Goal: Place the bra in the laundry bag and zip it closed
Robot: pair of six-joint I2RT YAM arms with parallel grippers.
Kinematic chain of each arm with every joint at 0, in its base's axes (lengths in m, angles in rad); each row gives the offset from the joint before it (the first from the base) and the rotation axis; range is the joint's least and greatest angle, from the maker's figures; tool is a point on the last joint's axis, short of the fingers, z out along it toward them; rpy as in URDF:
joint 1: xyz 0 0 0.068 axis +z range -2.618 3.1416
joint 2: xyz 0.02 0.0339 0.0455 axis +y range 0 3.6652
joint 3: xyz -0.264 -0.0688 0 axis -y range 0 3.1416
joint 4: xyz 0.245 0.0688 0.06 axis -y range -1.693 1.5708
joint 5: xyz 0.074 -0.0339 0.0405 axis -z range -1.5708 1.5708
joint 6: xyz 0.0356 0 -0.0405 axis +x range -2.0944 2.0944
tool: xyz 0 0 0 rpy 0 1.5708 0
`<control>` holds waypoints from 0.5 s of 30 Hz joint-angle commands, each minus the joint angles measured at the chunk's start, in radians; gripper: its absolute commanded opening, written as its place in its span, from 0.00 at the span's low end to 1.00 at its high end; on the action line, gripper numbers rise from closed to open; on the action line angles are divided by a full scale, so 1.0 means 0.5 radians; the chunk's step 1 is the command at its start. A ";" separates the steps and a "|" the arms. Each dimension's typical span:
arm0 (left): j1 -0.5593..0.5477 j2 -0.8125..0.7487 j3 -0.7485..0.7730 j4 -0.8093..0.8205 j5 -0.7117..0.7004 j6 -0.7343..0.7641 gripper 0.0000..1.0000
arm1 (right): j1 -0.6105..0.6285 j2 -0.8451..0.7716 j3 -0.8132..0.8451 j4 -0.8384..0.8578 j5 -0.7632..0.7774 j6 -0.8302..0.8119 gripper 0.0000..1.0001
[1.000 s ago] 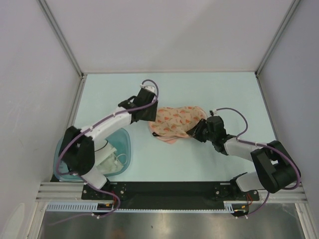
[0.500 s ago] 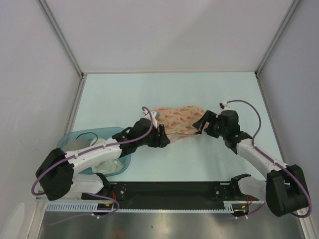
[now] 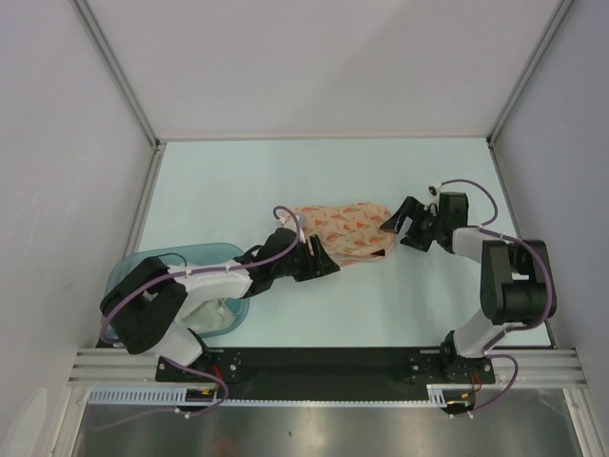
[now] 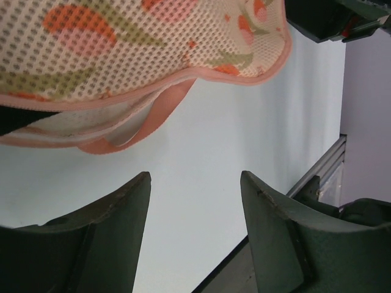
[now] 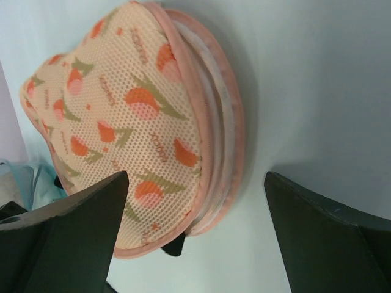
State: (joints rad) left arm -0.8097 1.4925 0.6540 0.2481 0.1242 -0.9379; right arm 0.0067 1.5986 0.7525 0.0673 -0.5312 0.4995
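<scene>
The laundry bag (image 3: 347, 228), a peach mesh pouch with orange prints, lies mid-table. Its edge (image 5: 214, 152) gapes slightly and shows pale lining. The bra is hidden inside, except for a small black tip (image 5: 174, 244) poking out at the rim. My right gripper (image 3: 396, 221) is open at the bag's right end, and its fingers (image 5: 195, 183) straddle the rim without touching it. My left gripper (image 3: 324, 265) is open at the bag's near-left edge. Nothing lies between its fingers (image 4: 194, 183), and the bag (image 4: 140, 49) with a pink loop (image 4: 153, 116) sits just beyond the tips.
A translucent teal tub (image 3: 143, 267) with a white garment (image 3: 211, 316) stands at the near left, under the left arm. The black base rail (image 3: 324, 362) runs along the near edge. White walls close in the left, far and right sides.
The right gripper has opened wide and drawn back to the bag's right end. The left arm has swung from the bag's far-left side down to its near-left edge.
</scene>
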 commanded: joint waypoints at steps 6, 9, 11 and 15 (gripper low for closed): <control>0.196 0.160 -0.121 0.268 0.169 -0.272 0.65 | 0.023 0.190 -0.053 0.252 -0.156 0.047 0.77; 0.303 0.184 -0.072 0.149 0.166 -0.146 0.65 | 0.082 0.150 -0.121 0.292 -0.101 0.075 0.66; 0.383 0.215 0.038 0.044 0.144 0.012 0.65 | 0.155 0.123 -0.207 0.325 -0.097 0.096 0.62; 0.527 0.267 0.219 -0.232 0.098 0.228 0.66 | 0.311 0.043 -0.379 0.503 -0.082 0.279 0.54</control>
State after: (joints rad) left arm -0.6044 1.6070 0.6647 0.2298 0.1890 -0.9600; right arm 0.0830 1.6554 0.6441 0.2626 -0.5926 0.5613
